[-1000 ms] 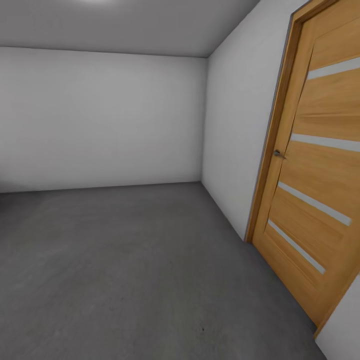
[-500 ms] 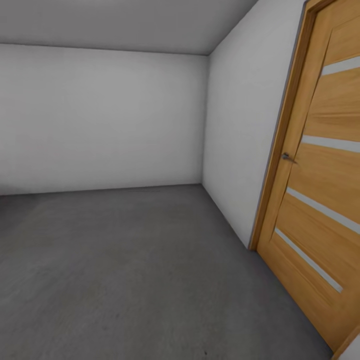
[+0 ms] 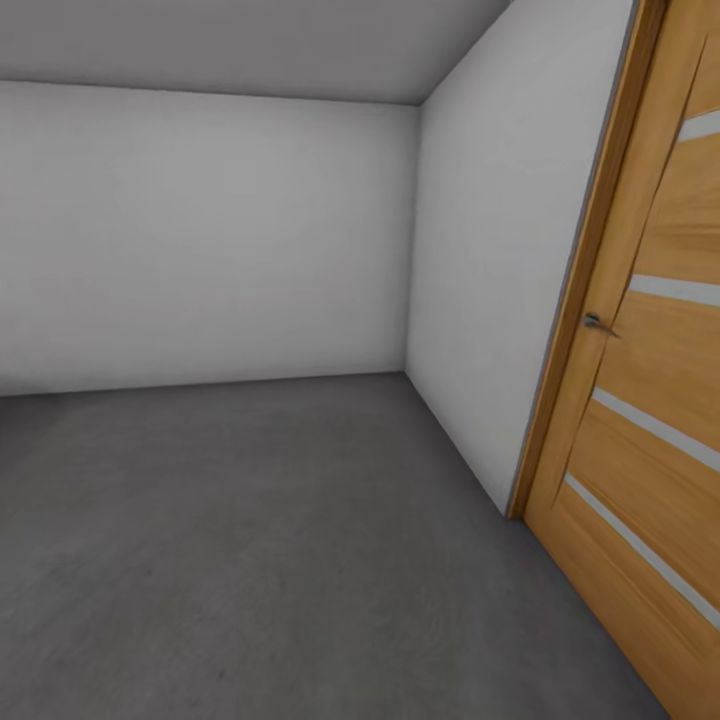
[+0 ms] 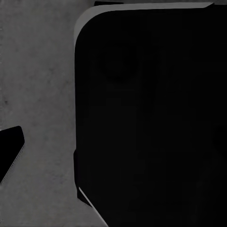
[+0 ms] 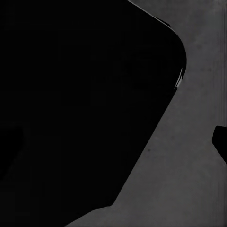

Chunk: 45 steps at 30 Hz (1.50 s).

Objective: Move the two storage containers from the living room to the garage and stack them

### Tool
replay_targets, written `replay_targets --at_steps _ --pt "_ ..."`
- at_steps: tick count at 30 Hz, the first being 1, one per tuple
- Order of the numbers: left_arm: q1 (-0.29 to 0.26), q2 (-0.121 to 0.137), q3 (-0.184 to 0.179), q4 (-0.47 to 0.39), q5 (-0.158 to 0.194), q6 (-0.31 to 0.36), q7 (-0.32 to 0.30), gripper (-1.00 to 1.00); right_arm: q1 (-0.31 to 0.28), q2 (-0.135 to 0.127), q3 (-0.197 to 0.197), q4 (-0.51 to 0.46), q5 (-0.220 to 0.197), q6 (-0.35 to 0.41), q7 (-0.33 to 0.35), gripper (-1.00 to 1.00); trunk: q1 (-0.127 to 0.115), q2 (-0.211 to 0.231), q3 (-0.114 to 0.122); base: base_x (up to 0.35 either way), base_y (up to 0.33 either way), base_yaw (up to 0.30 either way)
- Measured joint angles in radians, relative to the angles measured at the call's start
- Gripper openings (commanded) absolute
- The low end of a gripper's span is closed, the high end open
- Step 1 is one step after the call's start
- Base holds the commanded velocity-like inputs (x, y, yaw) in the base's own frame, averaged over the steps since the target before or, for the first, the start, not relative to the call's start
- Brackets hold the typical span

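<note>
I am in the garage, with its dark grey concrete floor and plain pale walls. The two storage containers are out of view. In the left wrist view, one dark fingertip of my left gripper sits at the frame's edge over the concrete, and nothing is held. My right gripper likewise shows a dark fingertip at the frame's edge, spread wide with nothing between the fingers. A large black part of my own body covers much of both wrist views.
A light wood door with pale glass strips and a metal handle stands along the right wall. The room's far corner lies ahead, with open concrete in front of me and to the left.
The whole head view has shifted: the door has slid toward the right edge and looks larger, so the camera has moved. Nothing in the room itself has changed.
</note>
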Motion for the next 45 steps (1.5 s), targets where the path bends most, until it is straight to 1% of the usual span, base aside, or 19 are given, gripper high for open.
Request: replay_targets --at_steps 15,45 --pt "0.000 0.000 0.000 0.000 0.000 0.000 0.000 1.00 0.000 -0.001 0.000 0.000 0.001 0.000 0.000 1.00 0.000 0.000 0.000 0.324 0.000 -0.020" --pt "0.000 0.000 -0.001 0.000 0.000 0.000 0.000 1.00 0.000 -0.001 0.000 0.000 0.001 -0.011 0.000 1.00 0.000 0.000 0.000 0.324 0.000 -0.233"
